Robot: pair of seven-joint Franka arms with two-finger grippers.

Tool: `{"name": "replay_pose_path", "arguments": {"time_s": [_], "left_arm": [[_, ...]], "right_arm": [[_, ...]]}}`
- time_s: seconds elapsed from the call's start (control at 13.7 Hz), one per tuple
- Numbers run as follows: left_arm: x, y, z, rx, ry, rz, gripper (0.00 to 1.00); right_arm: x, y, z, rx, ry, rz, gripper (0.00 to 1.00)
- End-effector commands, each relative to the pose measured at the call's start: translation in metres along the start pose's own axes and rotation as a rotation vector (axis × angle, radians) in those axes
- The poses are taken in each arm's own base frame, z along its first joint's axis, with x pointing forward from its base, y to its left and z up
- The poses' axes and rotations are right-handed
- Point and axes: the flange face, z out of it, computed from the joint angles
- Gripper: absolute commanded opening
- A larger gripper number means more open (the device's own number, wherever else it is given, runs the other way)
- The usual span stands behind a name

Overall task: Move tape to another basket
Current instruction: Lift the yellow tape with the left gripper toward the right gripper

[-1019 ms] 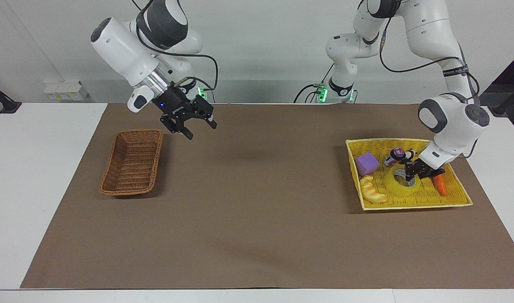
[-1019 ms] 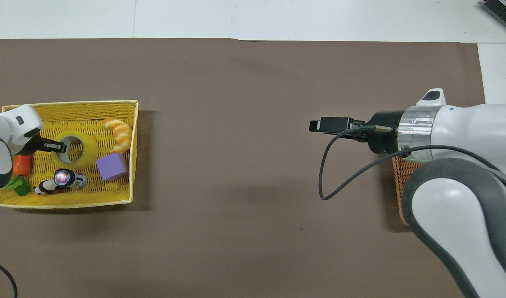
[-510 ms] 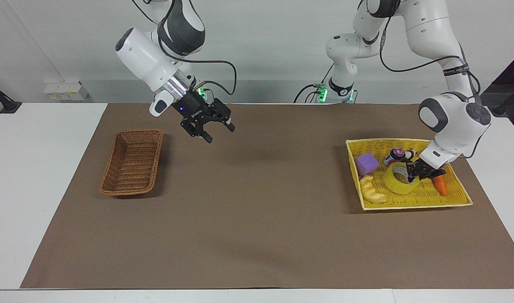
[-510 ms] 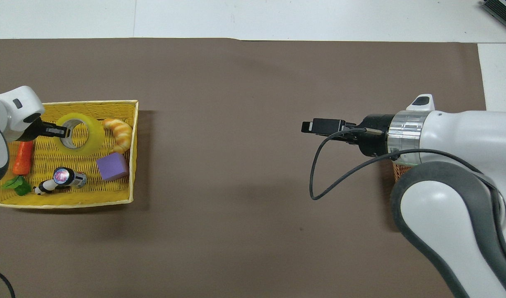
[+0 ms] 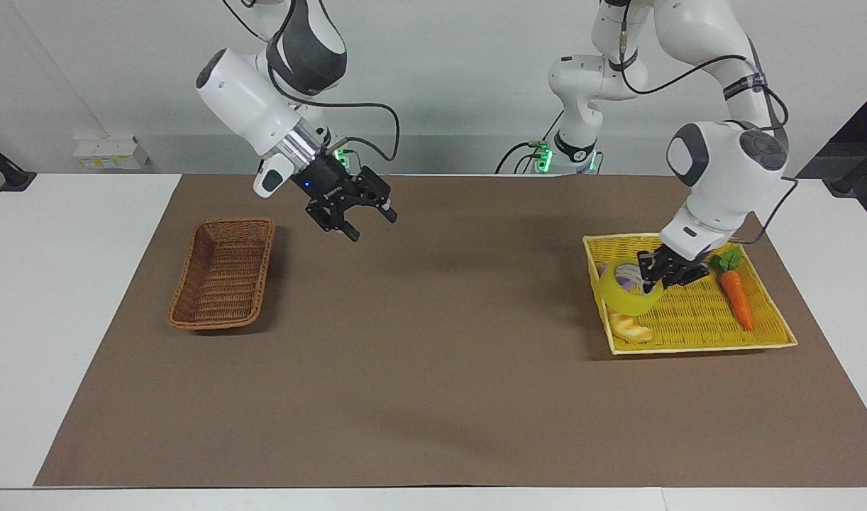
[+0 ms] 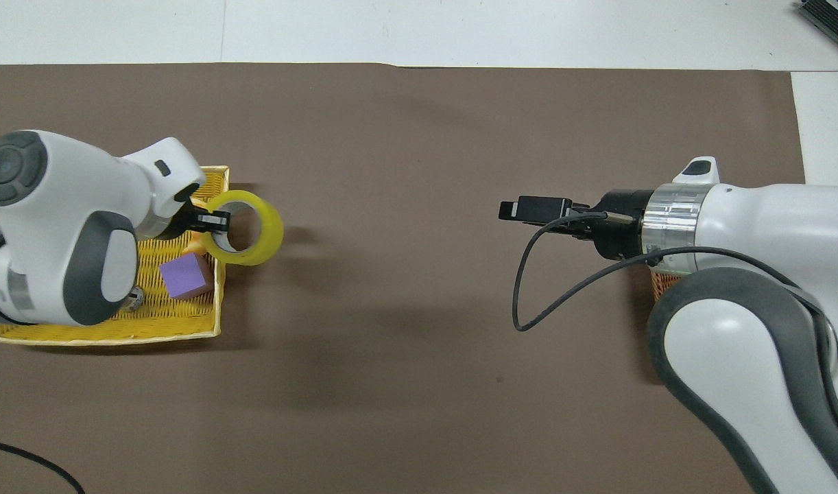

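Note:
The tape (image 5: 628,301) is a yellow roll with a pale core. My left gripper (image 5: 652,273) is shut on its wall and holds it in the air, tilted, over the yellow tray's edge that faces the middle of the table. In the overhead view the tape (image 6: 271,232) hangs over that rim from the left gripper (image 6: 213,221). The brown wicker basket (image 5: 224,273) lies empty at the right arm's end; the overhead view shows only a sliver of it (image 6: 659,283) under the right arm. My right gripper (image 5: 355,213) is open, in the air over the mat beside the basket.
The yellow woven tray (image 5: 703,347) at the left arm's end holds a carrot (image 5: 735,294), a croissant (image 5: 631,326) and a purple cube (image 6: 184,276). A brown mat (image 5: 433,355) covers the table between tray and basket.
My left gripper has lifted the tape off the tray floor and carried it to the tray's edge toward the table's middle. The right gripper moved away from the basket a second ago, then held still.

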Motion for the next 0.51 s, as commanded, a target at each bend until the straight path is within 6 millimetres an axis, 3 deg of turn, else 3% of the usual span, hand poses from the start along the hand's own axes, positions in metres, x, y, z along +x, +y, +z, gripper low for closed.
{"name": "replay_pose_path", "arguments": {"time_s": [0.0, 0.29, 0.44], "left_arm": [[-0.01, 0.049, -0.004, -0.121, -0.008, -0.062, 0.0], [-0.018, 0.114, -0.006, -0.251, -0.006, -0.133, 0.0], [-0.019, 0.139, -0.008, -0.287, 0.022, -0.196, 0.0]], "right_arm": [[-0.008, 0.002, -0.002, 0.022, 0.005, 0.018, 1.0], [-0.011, 0.021, 0.027, 0.011, -0.053, 0.058, 1.0], [-0.019, 0.019, 0.056, -0.002, -0.089, 0.047, 1.0]]}}
